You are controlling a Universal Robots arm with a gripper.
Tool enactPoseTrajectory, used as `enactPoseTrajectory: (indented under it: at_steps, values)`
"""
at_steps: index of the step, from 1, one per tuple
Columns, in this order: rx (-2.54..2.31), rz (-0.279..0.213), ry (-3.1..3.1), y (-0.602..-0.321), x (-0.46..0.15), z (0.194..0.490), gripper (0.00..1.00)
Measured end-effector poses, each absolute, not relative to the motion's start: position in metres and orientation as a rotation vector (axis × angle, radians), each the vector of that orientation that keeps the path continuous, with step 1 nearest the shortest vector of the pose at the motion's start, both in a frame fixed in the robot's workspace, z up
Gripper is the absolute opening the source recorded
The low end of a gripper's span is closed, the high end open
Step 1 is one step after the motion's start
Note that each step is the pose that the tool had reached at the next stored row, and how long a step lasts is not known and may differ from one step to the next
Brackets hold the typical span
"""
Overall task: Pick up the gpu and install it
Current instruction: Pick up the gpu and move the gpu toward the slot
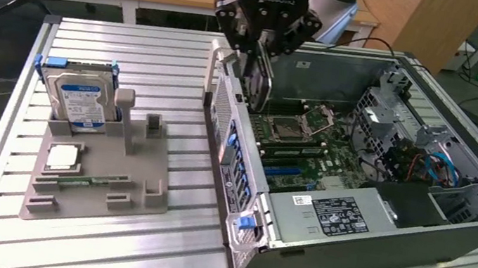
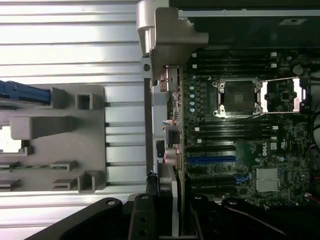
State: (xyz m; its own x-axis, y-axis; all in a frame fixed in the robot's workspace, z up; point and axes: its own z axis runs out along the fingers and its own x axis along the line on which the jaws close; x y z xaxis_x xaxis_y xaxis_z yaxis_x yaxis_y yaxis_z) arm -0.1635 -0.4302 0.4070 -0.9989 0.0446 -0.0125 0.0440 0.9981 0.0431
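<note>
The black robot gripper (image 1: pixel 264 51) is clamped on the flat dark gpu card (image 1: pixel 260 84), hanging it on edge (vertical, as slots demand) inside the open grey metal computer case (image 1: pixel 374 247), above the green motherboard (image 1: pixel 310 165).

Exterior view high and oblique, wrist view close overhead, both on the motherboard (image 1: pixel 306 160) (image 2: pixel 250 145).

Ribbed metal table (image 1: pixel 108 249) gleams (almost mirror-bright); the grey fixture (image 1: pixel 95 208) looks matt plastic.
</note>
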Motion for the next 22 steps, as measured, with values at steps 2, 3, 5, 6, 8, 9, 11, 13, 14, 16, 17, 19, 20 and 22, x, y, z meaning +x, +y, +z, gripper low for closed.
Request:
enactPoseTrajectory:
  at_steps: [2, 3, 5, 6, 8, 9, 11, 13, 14, 16, 17, 19, 20, 22]
  values:
    - [0.069, 0.067, 3.127, -0.430, -0.154, 0.407, 0.28]
    - [0.069, 0.067, 3.127, -0.430, -0.150, 0.407, 0.28]
    - [0.069, 0.067, 3.128, -0.430, -0.141, 0.407, 0.28]
    - [0.069, 0.067, 3.128, -0.430, -0.136, 0.407, 0.28]
    - [0.069, 0.067, 3.128, -0.430, -0.127, 0.407, 0.28]
    - [0.069, 0.067, 3.128, -0.430, -0.122, 0.407, 0.28]
    - [0.069, 0.067, 3.128, -0.430, -0.113, 0.407, 0.28]
    - [0.069, 0.067, 3.128, -0.430, -0.104, 0.407, 0.28]
    - [0.069, 0.067, 3.128, -0.430, -0.100, 0.407, 0.28]
    - [0.069, 0.067, 3.128, -0.430, -0.090, 0.407, 0.28]
    - [0.069, 0.067, 3.130, -0.430, -0.086, 0.407, 0.28]
    - [0.070, 0.067, 3.142, -0.430, -0.079, 0.407, 0.28]
    - [0.070, 0.067, 3.149, -0.430, -0.075, 0.407, 0.28]
    - [0.071, 0.067, 3.161, -0.430, -0.068, 0.407, 0.28]
